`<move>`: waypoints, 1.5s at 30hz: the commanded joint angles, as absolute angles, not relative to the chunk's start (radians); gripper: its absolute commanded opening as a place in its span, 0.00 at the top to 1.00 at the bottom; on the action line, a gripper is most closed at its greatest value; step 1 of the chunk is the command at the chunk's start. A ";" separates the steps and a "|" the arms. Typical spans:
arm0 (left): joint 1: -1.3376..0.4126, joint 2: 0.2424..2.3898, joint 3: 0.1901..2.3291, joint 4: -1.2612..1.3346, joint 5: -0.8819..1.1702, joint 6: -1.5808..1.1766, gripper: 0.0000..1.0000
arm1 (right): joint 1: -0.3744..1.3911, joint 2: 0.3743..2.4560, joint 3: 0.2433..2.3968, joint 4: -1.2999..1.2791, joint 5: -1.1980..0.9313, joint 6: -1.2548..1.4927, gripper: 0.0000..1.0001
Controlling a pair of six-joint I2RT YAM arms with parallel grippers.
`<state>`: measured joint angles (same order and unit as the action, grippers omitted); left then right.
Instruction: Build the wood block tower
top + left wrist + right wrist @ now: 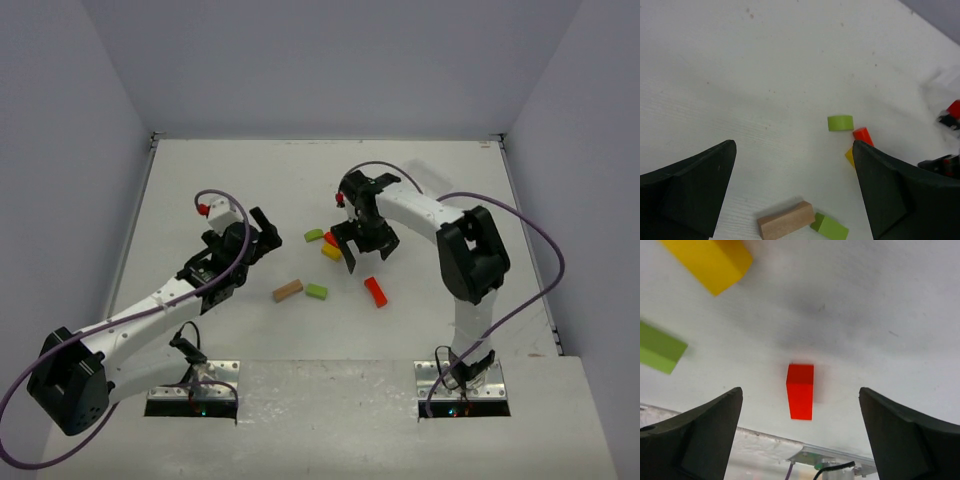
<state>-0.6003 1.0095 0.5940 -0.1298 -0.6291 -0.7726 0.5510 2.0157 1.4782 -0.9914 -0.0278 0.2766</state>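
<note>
Small wooden blocks lie loose on the white table, none stacked. A green block (314,236), a red one (331,239) and a yellow one (331,252) cluster at the centre. A tan block (287,290) and a second green block (316,292) lie nearer. An orange-red block (375,291) lies to the right. My left gripper (262,235) is open and empty, left of the cluster; its view shows the tan block (786,220) and the green block (830,227) below the jaws. My right gripper (368,256) is open and empty above the orange-red block (800,391).
Grey walls enclose the table on the left, back and right. A raised ledge (330,400) with both arm bases runs along the near edge. The right arm's wrist (950,117) shows at the right edge of the left wrist view.
</note>
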 commanded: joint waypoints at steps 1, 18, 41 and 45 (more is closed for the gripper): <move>-0.598 1.073 0.653 -0.097 -0.342 -0.541 0.00 | 0.546 1.749 1.350 -0.810 -0.039 0.289 0.01; -0.743 1.229 0.605 -0.168 -0.008 -0.283 0.00 | 0.546 1.245 0.752 -0.355 -0.354 0.350 0.01; -0.752 1.459 0.696 -0.258 -0.185 -0.327 0.55 | 0.545 1.200 0.713 -0.348 -0.318 0.355 0.01; -0.753 1.459 0.702 -0.275 -0.198 -0.349 0.81 | 0.545 1.190 0.712 -0.349 -0.312 0.362 0.01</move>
